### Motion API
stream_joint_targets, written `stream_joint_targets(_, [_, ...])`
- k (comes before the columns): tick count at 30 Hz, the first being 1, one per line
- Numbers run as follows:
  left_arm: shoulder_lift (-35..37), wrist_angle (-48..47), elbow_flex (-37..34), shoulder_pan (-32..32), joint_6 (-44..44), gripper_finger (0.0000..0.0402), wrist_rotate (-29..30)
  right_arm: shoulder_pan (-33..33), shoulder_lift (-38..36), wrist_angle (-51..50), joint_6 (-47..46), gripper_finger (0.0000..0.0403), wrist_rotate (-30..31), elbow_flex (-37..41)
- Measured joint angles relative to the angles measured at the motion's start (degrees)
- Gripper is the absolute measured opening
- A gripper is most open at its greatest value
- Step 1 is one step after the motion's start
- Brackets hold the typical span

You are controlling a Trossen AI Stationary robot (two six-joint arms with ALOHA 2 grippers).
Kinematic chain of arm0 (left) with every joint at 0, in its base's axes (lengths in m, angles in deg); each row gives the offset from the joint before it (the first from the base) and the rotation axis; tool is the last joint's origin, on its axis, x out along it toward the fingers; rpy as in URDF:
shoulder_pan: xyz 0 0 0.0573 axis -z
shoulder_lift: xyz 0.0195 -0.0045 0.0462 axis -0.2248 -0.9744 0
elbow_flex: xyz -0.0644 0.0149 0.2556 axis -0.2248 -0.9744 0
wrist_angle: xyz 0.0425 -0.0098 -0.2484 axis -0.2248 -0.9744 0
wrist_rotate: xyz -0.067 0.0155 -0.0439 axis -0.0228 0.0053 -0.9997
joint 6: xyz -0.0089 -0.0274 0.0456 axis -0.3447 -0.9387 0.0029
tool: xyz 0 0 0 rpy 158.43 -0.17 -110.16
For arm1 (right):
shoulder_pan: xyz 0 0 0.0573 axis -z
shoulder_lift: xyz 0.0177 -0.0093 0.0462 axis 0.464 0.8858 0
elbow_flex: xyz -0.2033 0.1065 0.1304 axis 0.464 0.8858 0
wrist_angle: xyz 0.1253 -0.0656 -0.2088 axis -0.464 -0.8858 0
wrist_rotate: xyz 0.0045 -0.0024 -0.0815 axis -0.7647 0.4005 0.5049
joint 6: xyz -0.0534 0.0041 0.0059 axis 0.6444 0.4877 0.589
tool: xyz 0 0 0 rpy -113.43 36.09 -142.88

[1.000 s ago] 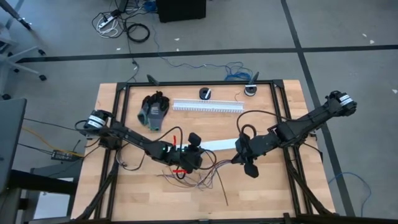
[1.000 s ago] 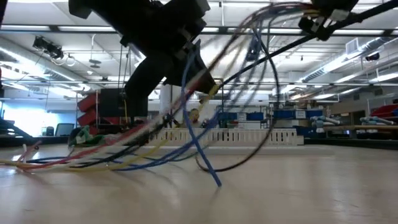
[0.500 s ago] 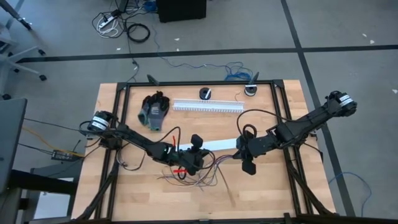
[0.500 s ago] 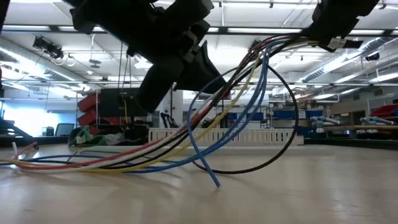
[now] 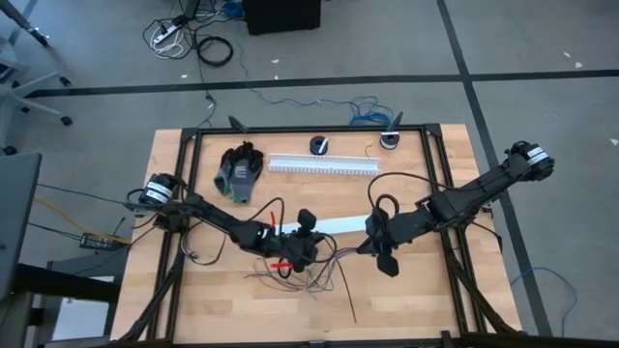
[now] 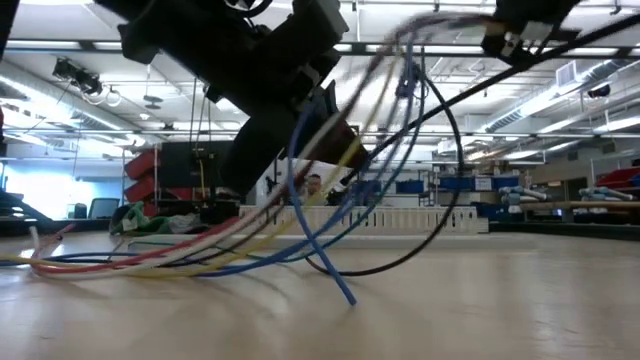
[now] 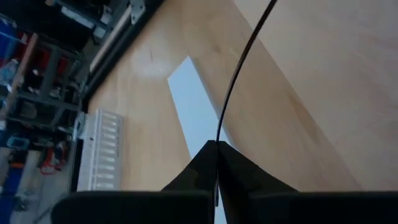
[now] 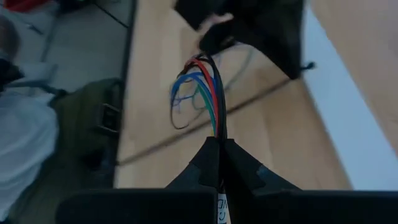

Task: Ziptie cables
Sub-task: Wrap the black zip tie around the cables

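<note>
Right gripper closed on the cables (image 5: pixel 324 263), a loose bundle of thin coloured and dark wires. Left gripper (image 5: pixel 302 253) low over the middle of the wooden table (image 5: pixel 426 309), pinching one thin black ziptie, as shown between the fingers in its wrist view. Right gripper (image 5: pixel 383 253) just to the right, closed on the gathered end, with red, blue, green and black wires (image 8: pixel 208 93) fanning out from the fingertips toward the other arm.

Long axis of the bundle running roughly left to right between the two grippers, lifted off the table there, as seen in the low view (image 6: pixel 400 130); free ends spread on the wood toward the near edge. Right arm already at the gathered end.

Ziptie visible in the left gripper. Flat white strip (image 5: pixel 338 224) lying just behind the grippers, white slotted plastic duct (image 5: pixel 322 164) and grey work glove (image 5: pixel 239 172) farther back. Open wood in front and to the right for moving; black frame rails (image 5: pixel 440 184) along the sides.
</note>
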Motion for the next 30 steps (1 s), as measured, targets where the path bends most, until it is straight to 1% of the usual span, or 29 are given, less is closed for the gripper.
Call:
stream_joint_targets(6, [0.21, -12.98, 4.92, -0.29, -5.34, 0.0000, 1.79, -2.23, 0.39, 1.07, -0.67, 0.0000, -1.25, 0.00])
stream_joint_targets(10, [2.09, -24.55, 8.22, -1.37, -12.86, 0.0000, 1.88, -4.23, 2.08, 1.31, -2.88, 0.0000, -2.61, -0.02])
stream_joint_targets(13, [4.01, -34.12, 11.64, -2.56, -19.56, 0.0000, -3.31, -5.00, 3.59, 1.46, -3.54, 0.0000, -2.70, -0.02])
stream_joint_targets(17, [5.60, -44.52, 16.69, -3.73, -24.83, 0.0000, -10.81, -4.92, 5.42, 1.76, -3.37, 0.0000, -2.75, -0.04])
stream_joint_targets(20, [5.75, -51.78, 20.69, -4.11, -26.48, 0.0000, -13.05, -4.83, 6.44, 3.35, -2.30, 0.0000, -3.06, -0.04])
stream_joint_targets(24, [5.81, -56.10, 23.00, -4.11, -27.13, 0.0000, -14.40, -4.83, 7.13, 4.70, -0.64, 0.0000, -3.06, -0.04])
stream_joint_targets(30, [5.81, -60.32, 23.24, -4.12, -28.45, 0.0000, -15.31, -4.87, 7.08, 5.34, 1.03, 0.0000, -3.11, -0.04])
